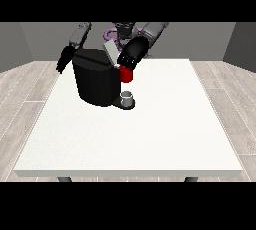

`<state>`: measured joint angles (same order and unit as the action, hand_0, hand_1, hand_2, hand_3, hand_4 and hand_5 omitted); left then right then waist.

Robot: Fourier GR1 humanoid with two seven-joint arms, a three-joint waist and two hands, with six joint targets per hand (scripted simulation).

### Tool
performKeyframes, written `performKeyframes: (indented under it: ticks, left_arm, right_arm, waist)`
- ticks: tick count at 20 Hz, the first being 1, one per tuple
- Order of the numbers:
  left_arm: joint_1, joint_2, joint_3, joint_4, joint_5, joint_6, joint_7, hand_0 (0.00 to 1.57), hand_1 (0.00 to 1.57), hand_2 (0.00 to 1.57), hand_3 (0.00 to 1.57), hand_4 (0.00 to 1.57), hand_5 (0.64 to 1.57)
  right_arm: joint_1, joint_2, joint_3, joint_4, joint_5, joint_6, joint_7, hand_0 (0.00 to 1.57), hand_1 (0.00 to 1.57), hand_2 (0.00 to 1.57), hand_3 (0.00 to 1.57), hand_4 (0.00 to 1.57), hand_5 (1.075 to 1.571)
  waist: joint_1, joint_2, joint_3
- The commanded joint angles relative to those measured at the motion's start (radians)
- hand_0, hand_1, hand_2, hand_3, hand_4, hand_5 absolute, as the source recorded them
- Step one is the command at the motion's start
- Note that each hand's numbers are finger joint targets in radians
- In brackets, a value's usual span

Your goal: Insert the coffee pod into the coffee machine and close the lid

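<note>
The black coffee machine [95,80] stands on the far left part of the white table [150,134]. Its grey lid [109,52] is tilted up at the top. A red thing at the machine [126,75] shows on its right side. The hand at the view's right [132,54] is above the machine's top right corner, next to the lid and just over the red thing. The hand at the view's left [64,60] hangs beside the machine's left edge, fingers straight and holding nothing. A small grey thing [128,97] sits on the machine's base; I cannot tell it for the pod.
The table's near edge [130,173] lies far from both hands. Wooden floor surrounds the table, and grey walls stand behind the robot.
</note>
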<state>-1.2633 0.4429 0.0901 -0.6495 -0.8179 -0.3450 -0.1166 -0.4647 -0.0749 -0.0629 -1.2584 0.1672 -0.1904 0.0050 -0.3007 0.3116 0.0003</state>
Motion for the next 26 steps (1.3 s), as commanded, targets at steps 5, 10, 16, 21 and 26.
performKeyframes:
  ticks: [5,10,16,21,26]
  left_arm:
    - [-0.028,0.034,-0.017,0.018,-0.049,0.043,-0.037,1.14,1.14,1.15,1.00,0.00,1.571]
    - [-0.008,0.083,0.022,0.035,-0.025,0.043,-0.098,1.11,1.11,1.12,0.97,0.00,1.571]
    - [-0.060,0.060,0.037,0.026,-0.028,0.096,-0.081,1.25,1.25,1.21,0.95,0.00,1.571]
    - [-0.014,0.041,0.029,0.022,-0.026,0.111,-0.142,1.27,1.27,1.24,0.97,0.00,1.571]
    - [-0.061,0.082,0.012,0.030,-0.076,0.141,-0.135,1.04,1.04,1.05,0.74,0.00,1.571]
  right_arm:
    - [-0.063,-0.021,-0.011,-0.011,-0.006,0.011,0.035,0.00,0.00,0.00,0.00,0.00,1.571]
    - [0.043,0.004,0.024,-0.039,0.004,0.013,-0.036,0.00,0.00,0.00,0.00,0.00,1.571]
    - [-0.050,-0.014,0.009,-0.024,0.012,0.005,0.027,0.00,0.00,0.00,0.00,0.14,1.571]
    - [-0.063,-0.067,-0.037,-0.014,-0.008,0.024,0.027,0.00,0.00,0.00,0.00,0.07,1.571]
    - [-0.048,0.024,0.054,-0.037,0.060,-0.039,0.021,0.00,0.00,0.00,0.00,0.19,1.571]
  waist:
    - [-0.014,0.061,0.0000]
    - [-0.037,0.048,0.0000]
    - [-0.039,0.083,0.0000]
    - [-0.030,0.089,-0.0002]
    - [-0.056,0.107,-0.0002]
